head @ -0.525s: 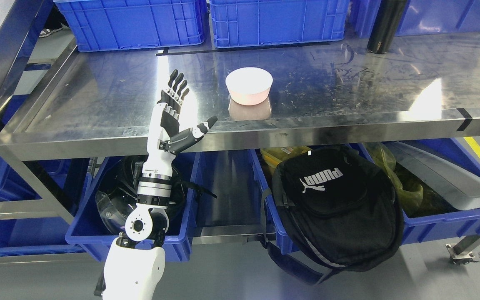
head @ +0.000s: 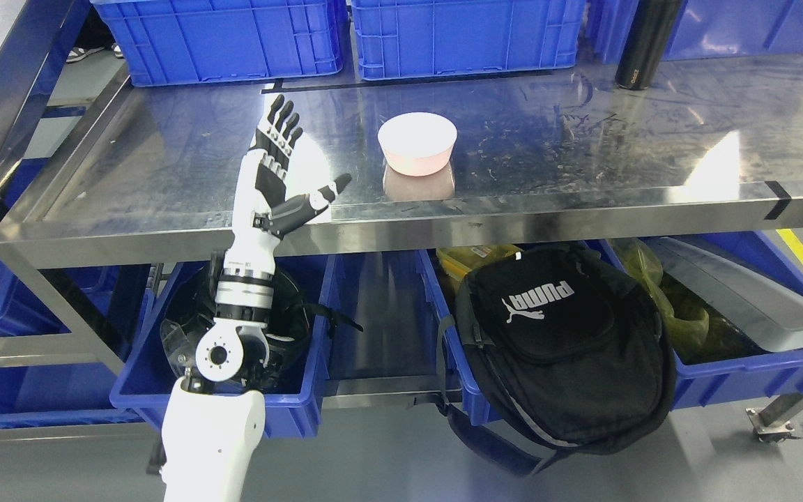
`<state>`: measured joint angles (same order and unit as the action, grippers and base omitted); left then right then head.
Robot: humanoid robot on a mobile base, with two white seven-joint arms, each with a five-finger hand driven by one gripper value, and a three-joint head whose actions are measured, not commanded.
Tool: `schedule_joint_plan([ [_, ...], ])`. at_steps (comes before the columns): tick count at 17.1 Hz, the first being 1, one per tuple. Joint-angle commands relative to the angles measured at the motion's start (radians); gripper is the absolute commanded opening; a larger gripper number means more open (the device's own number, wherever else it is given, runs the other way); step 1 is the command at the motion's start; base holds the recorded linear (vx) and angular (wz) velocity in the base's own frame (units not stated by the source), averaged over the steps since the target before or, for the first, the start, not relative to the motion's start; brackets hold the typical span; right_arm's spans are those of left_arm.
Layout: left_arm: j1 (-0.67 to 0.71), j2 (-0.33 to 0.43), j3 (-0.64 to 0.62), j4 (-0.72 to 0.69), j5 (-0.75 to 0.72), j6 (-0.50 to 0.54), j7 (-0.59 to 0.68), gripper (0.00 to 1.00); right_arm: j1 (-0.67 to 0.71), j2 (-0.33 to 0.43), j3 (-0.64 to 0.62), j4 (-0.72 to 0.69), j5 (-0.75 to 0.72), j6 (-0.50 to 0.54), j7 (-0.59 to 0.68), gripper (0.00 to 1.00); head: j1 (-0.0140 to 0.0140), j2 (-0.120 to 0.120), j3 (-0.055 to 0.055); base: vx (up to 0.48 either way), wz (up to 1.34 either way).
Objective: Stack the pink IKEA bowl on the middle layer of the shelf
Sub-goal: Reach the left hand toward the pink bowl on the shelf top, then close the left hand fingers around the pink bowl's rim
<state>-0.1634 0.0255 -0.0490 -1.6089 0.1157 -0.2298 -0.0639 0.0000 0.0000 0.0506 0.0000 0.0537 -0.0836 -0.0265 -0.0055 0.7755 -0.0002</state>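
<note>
Steel shelf (head: pixel 164 160): empty pink bowl (head: pixel 417 143)

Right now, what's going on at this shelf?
The robot's left hand is raised over the steel shelf surface, fingers spread, holding nothing. The round pink bowl sits upright on that surface to the hand's right, untouched, with a clear gap between them. No second bowl is visible, and the right arm is out of view.

Glossy steel shelf (head: pixel 583 139) (scuffed) — plastic crates (head: pixel 220 42)
</note>
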Motion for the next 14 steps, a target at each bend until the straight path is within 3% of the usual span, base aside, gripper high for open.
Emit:
schedule_joint_plan([
  [1,-0.221,0.128,-0.052,0.006,-0.192,0.208,-0.034,1.0,0.023,-0.017,0.0,-0.017,0.0,0.001,0.0,1.0,0.0,0.0,0.0,0.0,0.0],
  [3,-0.347,0.189,-0.113,0.007,-0.302,0.321,-0.14,1.0,0.023,-0.017,0.0,-0.017,0.0,0.001,0.0,1.0,0.0,0.0,0.0,0.0,0.0],
  [6,-0.523,0.246,-0.308,0.038,-0.685,0.375,-0.409,1.0,0.023,-0.017,0.0,-0.017,0.0,0.001,0.0,1.0,0.0,0.0,0.0,0.0,0.0],
  [8,-0.588,0.228,-0.423,0.079,-0.862,0.377,-0.583,1.0,0.023,-0.017,0.0,-0.017,0.0,0.001,0.0,1.0,0.0,0.0,0.0,0.0,0.0],
  [12,-0.637,0.143,-0.482,0.197,-1.034,0.365,-0.649,1.0,0.023,-0.017,0.0,-0.017,0.0,0.001,0.0,1.0,0.0,0.0,0.0,0.0,0.0],
  [14,-0.637,0.096,-0.474,0.257,-1.047,0.333,-0.717,1.0,0.023,-0.017,0.0,-0.017,0.0,0.001,0.0,1.0,0.0,0.0,0.0,0.0,0.0],
])
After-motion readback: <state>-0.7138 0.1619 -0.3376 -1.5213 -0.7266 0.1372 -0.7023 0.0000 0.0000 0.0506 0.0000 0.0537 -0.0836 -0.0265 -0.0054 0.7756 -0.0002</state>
